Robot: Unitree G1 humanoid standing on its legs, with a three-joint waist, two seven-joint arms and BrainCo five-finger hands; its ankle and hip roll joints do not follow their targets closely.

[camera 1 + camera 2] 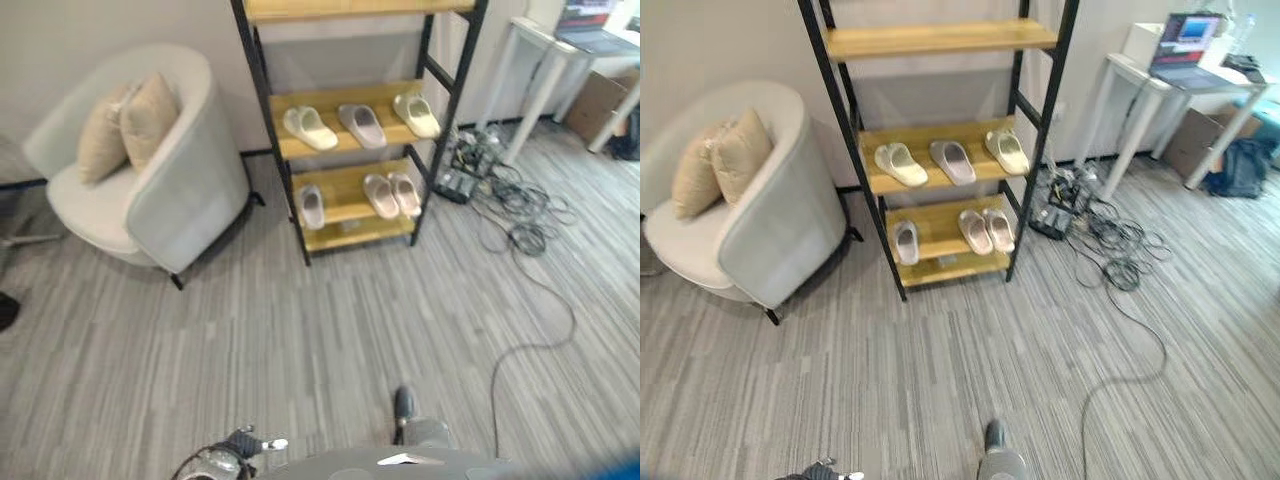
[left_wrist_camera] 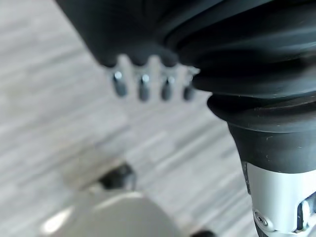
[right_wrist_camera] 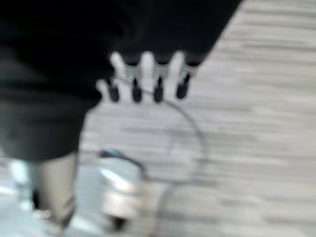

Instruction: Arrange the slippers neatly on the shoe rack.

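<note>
Six slippers (image 1: 952, 160) on shoe rack (image 1: 940, 40); left hand (image 2: 148, 84), right hand (image 3: 148, 79) released, empty; pairs still split up, next rearrange them

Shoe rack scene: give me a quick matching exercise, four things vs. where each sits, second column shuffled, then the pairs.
Things:
1. pair of slippers
2. single slipper
3. cushions
4. laptop

Places:
A. on the armchair
B. right side of the bottom shelf
C. on the white table to the right of the shoe rack
D. left side of the bottom shelf

Pairs: 1-B, 2-D, 3-A, 4-C
</note>
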